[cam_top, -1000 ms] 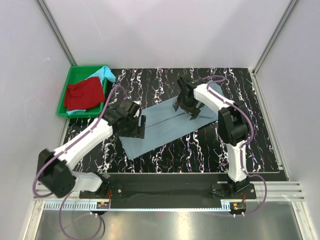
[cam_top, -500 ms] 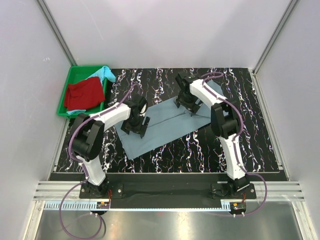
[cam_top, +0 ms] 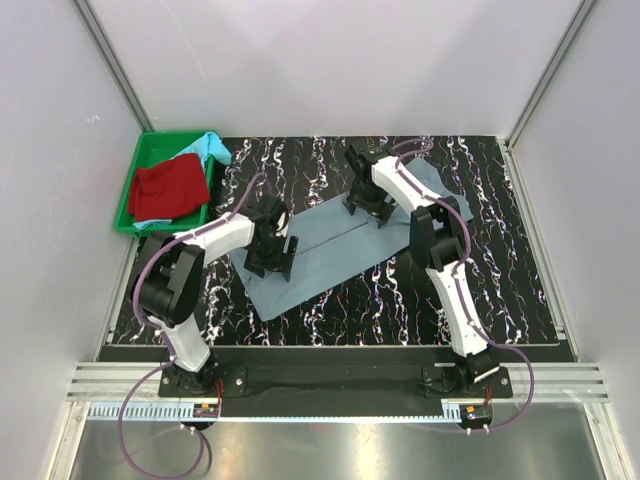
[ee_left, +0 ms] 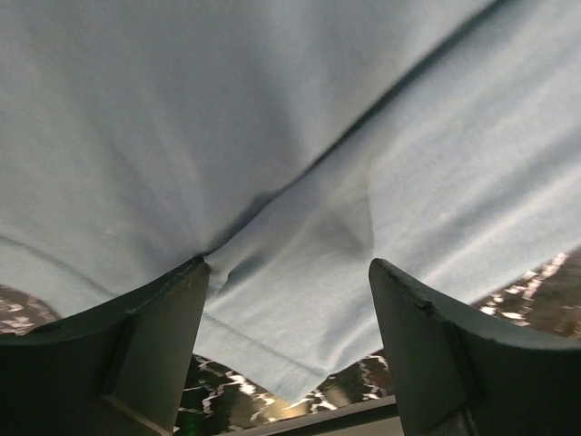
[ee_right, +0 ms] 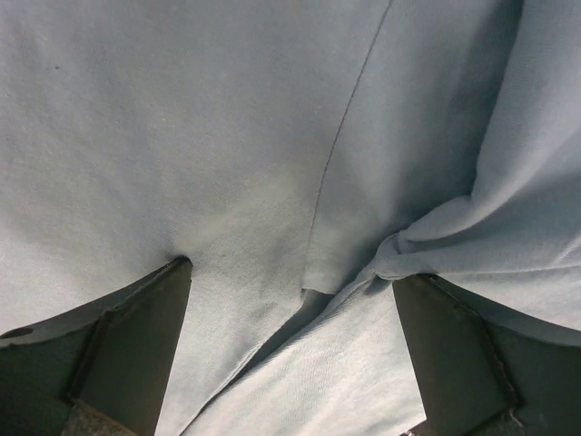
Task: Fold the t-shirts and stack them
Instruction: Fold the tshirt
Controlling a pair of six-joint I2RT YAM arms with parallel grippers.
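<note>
- Top external view is showing 1 grey-blue shirt (cam_top: 330, 250) lying flat as a long band across the middle of the table (cam_top: 400, 300), running from near left to far right. A crease (cam_top: 345, 232) along its length is suggesting it is already partly folded.
- Top external view is placing the left gripper (cam_top: 275, 255) on the near-left end of that band and the right gripper (cam_top: 368, 205) toward its far-right end. Working at opposite ends is likely letting the 2 arms press on the cloth together, so the cloth is sliding flat on the table.
- Left wrist view is showing the jaws spread wide with nothing pinched. The fingers (ee_left: 154, 354) are straddling the crease close to the hem, with their tips at the cloth surface.
- Right wrist view is showing the same wide-apart stance with nothing gripped. The tips are sitting at the cloth on either side of a seam and a small bunched fold.
- Top external view is showing the red shirt (cam_top: 168, 190) lying on the turquoise shirt (cam_top: 210, 147) in the green tray (cam_top: 170, 137) at far left, well apart from the 2 grippers. They are apparently waiting their turn.
- Judgement: 1 of 3 shirts is being folded, and no stack is showing yet.
</note>
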